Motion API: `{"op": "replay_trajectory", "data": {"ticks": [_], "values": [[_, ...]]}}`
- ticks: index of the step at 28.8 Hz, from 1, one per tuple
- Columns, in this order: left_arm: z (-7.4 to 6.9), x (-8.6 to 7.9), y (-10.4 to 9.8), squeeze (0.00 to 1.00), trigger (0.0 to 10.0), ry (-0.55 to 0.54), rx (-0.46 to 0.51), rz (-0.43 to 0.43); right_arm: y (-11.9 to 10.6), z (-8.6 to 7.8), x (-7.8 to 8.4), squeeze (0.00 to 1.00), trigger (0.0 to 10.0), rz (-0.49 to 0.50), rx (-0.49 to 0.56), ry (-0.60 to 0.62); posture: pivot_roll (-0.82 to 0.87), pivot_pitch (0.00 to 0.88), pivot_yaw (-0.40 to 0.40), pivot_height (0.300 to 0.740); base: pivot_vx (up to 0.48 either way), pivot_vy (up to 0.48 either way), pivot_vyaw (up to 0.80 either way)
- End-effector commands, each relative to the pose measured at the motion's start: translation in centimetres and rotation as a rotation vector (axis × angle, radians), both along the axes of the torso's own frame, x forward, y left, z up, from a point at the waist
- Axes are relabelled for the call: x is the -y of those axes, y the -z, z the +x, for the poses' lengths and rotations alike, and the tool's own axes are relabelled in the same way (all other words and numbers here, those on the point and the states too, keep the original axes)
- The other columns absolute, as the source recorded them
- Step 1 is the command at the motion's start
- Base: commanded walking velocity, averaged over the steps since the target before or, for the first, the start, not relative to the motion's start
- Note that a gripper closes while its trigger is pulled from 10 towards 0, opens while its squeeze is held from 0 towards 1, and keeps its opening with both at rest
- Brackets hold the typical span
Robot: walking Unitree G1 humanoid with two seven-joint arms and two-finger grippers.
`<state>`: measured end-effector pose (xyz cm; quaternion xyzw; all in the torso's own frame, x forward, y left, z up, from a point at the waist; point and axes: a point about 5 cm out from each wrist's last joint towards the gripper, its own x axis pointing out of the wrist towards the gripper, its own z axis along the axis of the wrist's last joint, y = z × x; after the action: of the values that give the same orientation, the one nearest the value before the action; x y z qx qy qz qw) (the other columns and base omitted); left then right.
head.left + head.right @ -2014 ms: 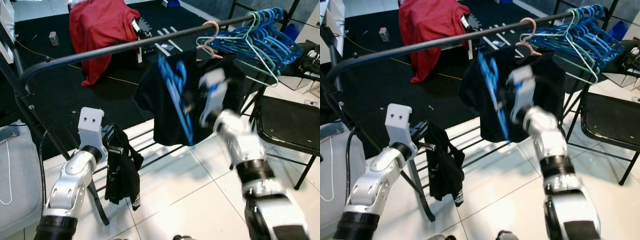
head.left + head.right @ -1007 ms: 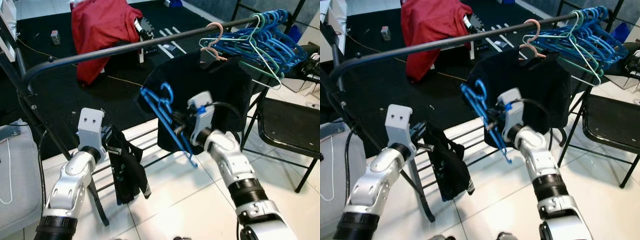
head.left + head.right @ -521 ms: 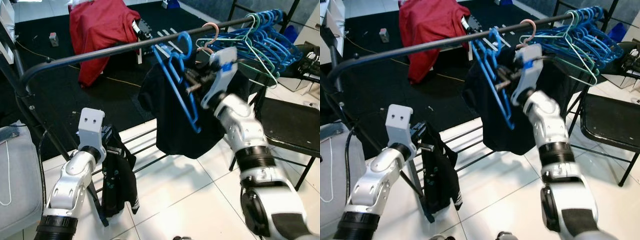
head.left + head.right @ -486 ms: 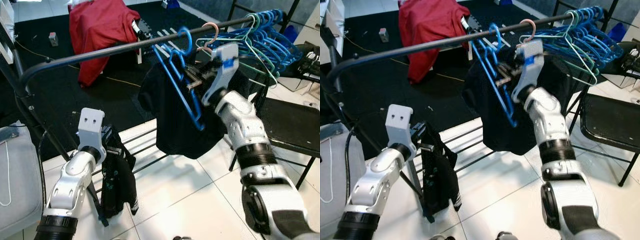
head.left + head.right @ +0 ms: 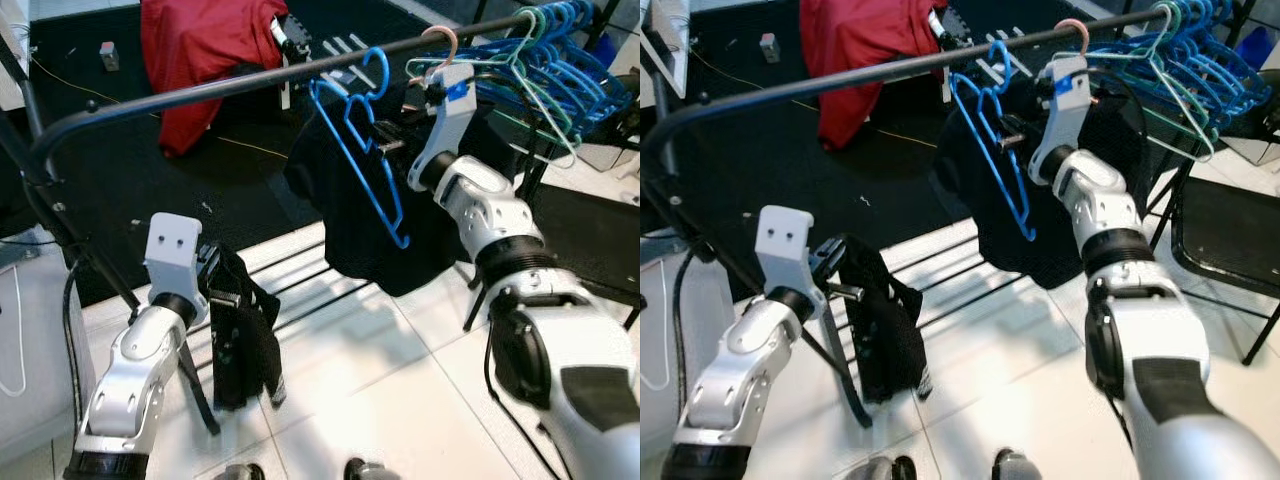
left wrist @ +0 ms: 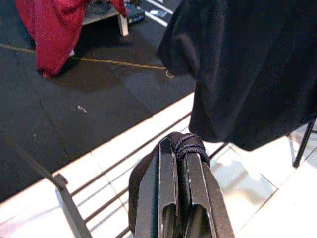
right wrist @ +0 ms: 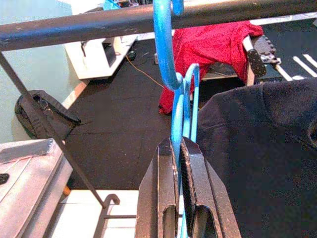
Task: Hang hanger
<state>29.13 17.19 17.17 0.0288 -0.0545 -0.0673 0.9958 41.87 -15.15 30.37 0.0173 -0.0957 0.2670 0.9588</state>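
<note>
My right gripper (image 7: 177, 148) is clamped on the blue hanger (image 5: 365, 150), whose hook is not yet over the rail (image 5: 200, 95). My left gripper (image 6: 181, 153) pinches a dark garment (image 5: 245, 330), mostly hidden behind its fingers.

Glossy blue plastic hanger (image 5: 362, 150), matt black metal rail (image 5: 220, 90), blk cloth garment (image 5: 245, 335)

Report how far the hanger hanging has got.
Not done yet: the blue hanger is up at the black rail, not yet hooked on. In hand: the right claw is shut on it; the left claw grips a black garment. Left: hook the hanger over the rail, then release it.
</note>
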Motion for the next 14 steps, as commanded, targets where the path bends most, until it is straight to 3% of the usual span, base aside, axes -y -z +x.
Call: {"op": "replay_trajectory", "data": {"ticks": [1, 9, 14], "values": [[-0.6, -0.1, -0.3, 0.00, 10.0, -0.007, 0.023, -0.022, -0.9, 0.0, 0.3, 0.00, 10.0, -0.004, 0.029, 0.002, -0.01, 0.332, -0.029, 0.740, 0.000, 0.000, 0.00], [-1.7, -0.1, 0.0, 0.00, 10.0, -0.022, 0.009, -0.033, -3.8, -0.2, 0.1, 0.00, 10.0, 0.011, 0.131, -0.018, -0.01, 0.362, -0.053, 0.740, 0.000, 0.000, 0.00], [-1.8, -0.2, 0.0, 0.00, 10.0, -0.026, 0.008, -0.033, -4.1, -0.2, 0.1, 0.00, 10.0, 0.010, 0.140, -0.013, -0.01, 0.362, -0.053, 0.740, 0.000, 0.000, 0.00]]}}
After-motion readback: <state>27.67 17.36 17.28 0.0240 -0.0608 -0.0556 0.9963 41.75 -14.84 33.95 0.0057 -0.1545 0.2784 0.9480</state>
